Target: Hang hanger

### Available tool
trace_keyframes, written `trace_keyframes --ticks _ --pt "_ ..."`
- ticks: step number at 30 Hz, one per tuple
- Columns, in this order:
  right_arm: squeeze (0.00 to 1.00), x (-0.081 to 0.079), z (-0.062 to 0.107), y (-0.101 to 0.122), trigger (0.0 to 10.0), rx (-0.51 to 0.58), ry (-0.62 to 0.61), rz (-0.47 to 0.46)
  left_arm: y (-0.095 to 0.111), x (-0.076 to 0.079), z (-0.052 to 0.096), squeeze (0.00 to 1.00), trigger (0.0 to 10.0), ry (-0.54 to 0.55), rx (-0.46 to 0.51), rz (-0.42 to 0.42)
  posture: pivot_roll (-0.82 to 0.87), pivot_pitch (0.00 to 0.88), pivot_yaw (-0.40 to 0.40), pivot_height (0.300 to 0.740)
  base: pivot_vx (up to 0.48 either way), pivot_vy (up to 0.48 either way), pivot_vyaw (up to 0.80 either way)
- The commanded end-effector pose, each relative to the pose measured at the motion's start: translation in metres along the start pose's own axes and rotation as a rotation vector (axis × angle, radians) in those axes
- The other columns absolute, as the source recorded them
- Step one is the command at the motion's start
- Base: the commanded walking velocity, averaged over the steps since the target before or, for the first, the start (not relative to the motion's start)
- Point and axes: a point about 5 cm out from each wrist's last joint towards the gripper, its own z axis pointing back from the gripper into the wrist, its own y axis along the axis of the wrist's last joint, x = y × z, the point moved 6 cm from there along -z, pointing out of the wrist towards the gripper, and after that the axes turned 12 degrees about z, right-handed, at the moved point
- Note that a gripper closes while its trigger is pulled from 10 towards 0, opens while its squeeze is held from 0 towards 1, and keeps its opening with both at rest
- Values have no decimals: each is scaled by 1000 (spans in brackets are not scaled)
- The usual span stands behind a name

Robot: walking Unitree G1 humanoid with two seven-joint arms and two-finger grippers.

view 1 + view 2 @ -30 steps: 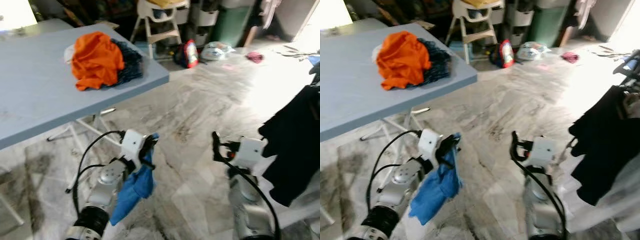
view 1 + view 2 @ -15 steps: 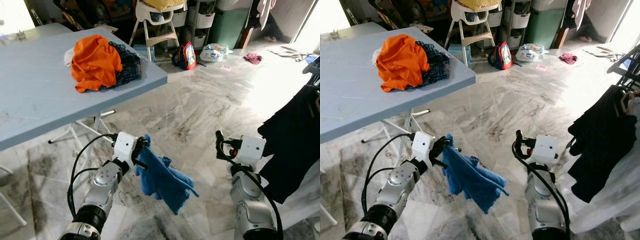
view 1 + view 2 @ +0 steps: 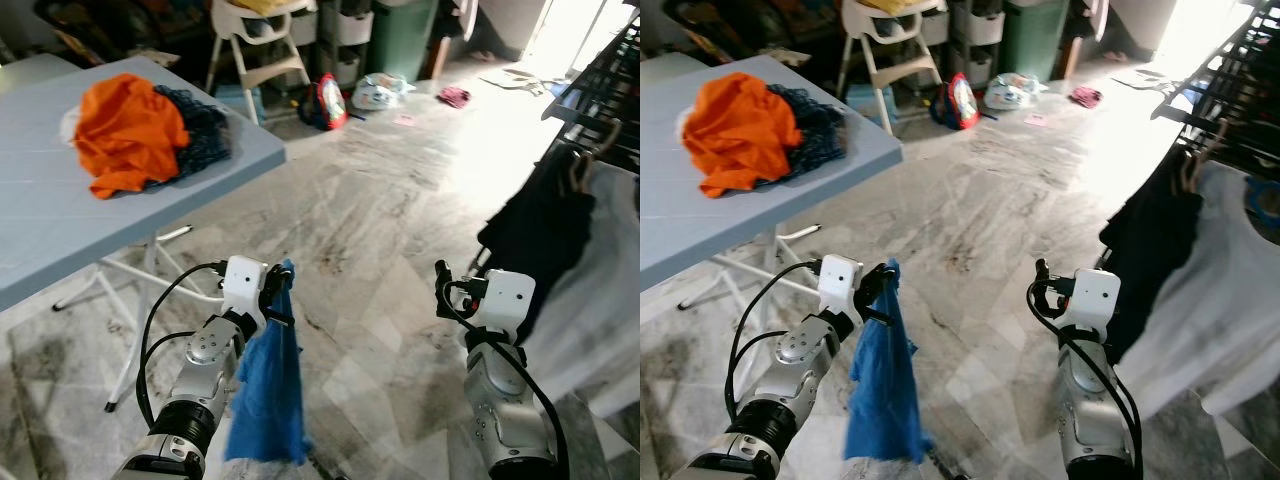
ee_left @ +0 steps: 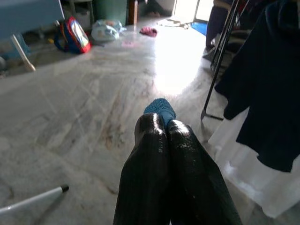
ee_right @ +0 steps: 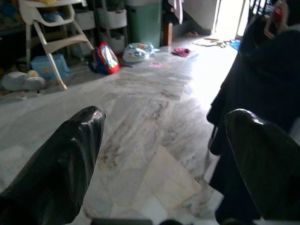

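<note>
Marble floor (image 3: pixel 400 220), cluttered room behind. The left gripper (image 3: pixel 278 292) is clamped tight on a soft blue cloth (image 3: pixel 268 400), which now hangs limp and straight where half a second ago it flared sideways. The right gripper (image 3: pixel 443 290), fingers spread and empty, hovers beside the black garment (image 3: pixel 535 230) on the drying rack (image 3: pixel 600 90). An orange heap (image 3: pixel 125 130) sits on the grey table (image 3: pixel 60 240).

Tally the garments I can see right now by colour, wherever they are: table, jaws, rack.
Orange: 1, the orange garment on the grey table
Dark navy patterned: 1, the dark patterned garment beside it
Blue: 1, the blue cloth hanging from the left gripper
Black: 1, the black garment on the drying rack
White: 2, the white garment on the rack and the white one peeking out behind the orange garment
Total: 6
</note>
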Motion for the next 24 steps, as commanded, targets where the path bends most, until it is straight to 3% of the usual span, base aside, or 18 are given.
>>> trace_keyframes --ticks 1,9,24 --pt "0 -2 2 2 10000 5 0 -5 6 -8 -1 0 10000 28 7 16 -22 150 32 740 0 0 -800" --pt "0 -4 3 3 10000 6 0 -10 11 -15 -4 0 10000 49 -2 28 -20 167 39 740 0 0 -800" --pt "0 -6 6 1 10000 1 -5 -22 9 -16 -2 0 10000 35 -22 11 -16 188 55 740 0 335 -800"
